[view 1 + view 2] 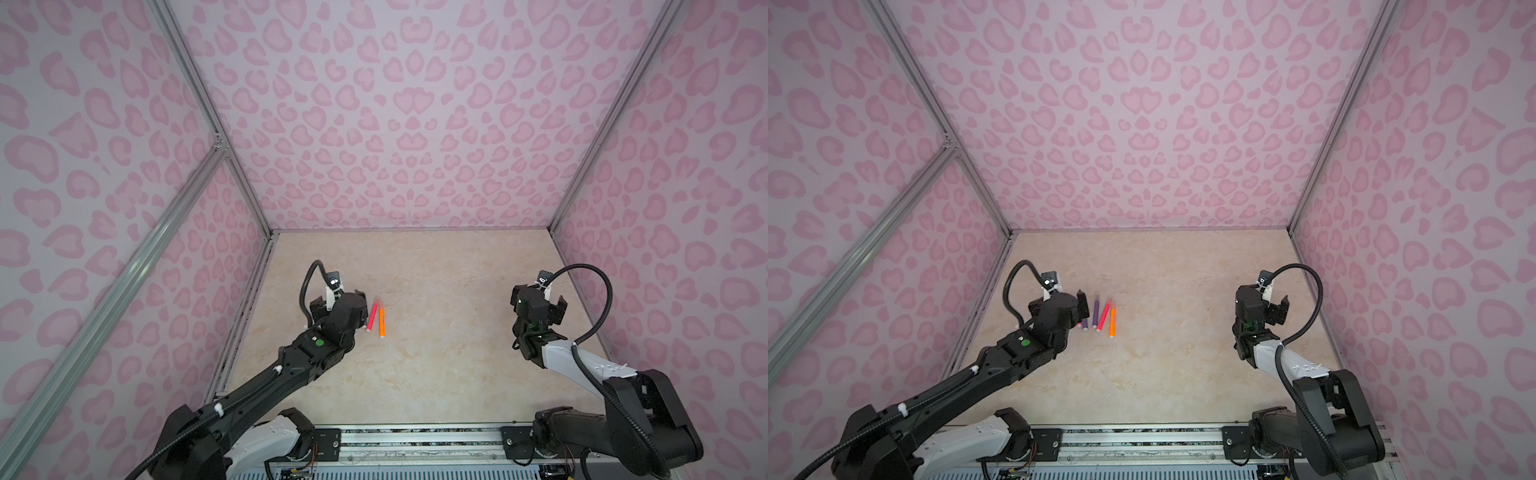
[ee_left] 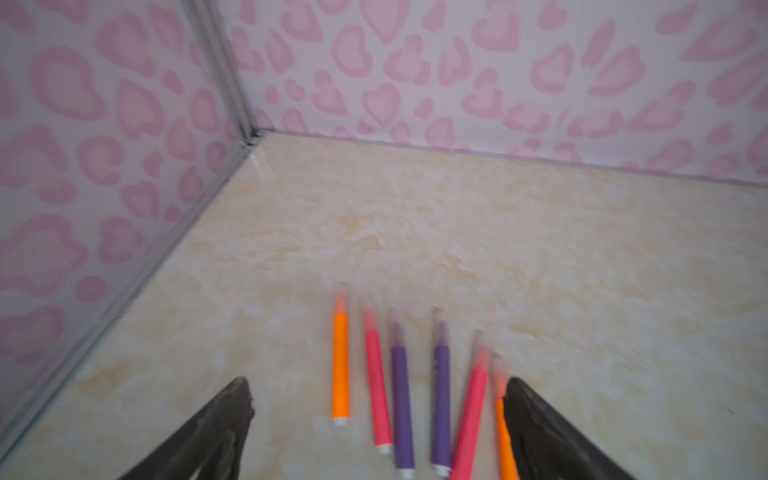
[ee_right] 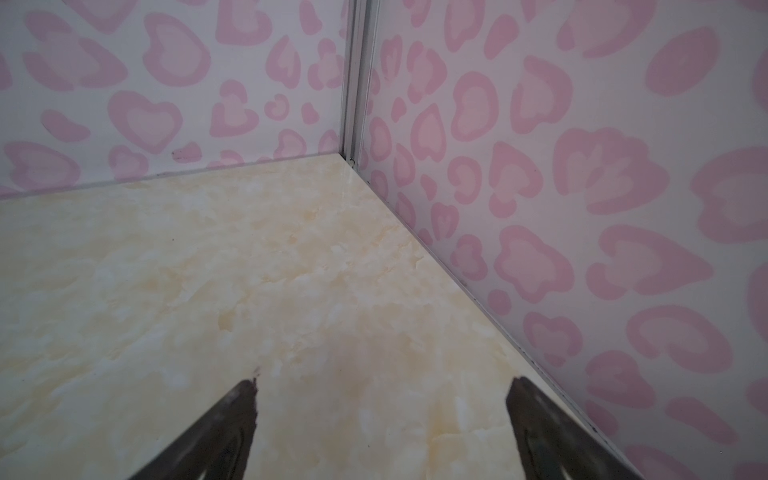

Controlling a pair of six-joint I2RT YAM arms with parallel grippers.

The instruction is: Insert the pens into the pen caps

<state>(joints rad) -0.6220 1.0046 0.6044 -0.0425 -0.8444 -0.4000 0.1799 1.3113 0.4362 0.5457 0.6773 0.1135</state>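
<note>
As my left fingers [image 2: 224, 419] stand wide apart with nothing gripped, six short slim marker pens [image 2: 402, 407] lie side by side on the beige marbled tabletop [image 2: 457, 232] in front of them: orange, pink, purple, purple, pink, orange. That last orange pen [image 2: 505, 436] sits right beside one finger. Faint translucent plastic caps [image 2: 340, 295] show over the coloured tips, though it's blurred. Across the way, my right fingers [image 3: 232, 419] are spread too, over the tabletop, well apart from the pens.
</note>
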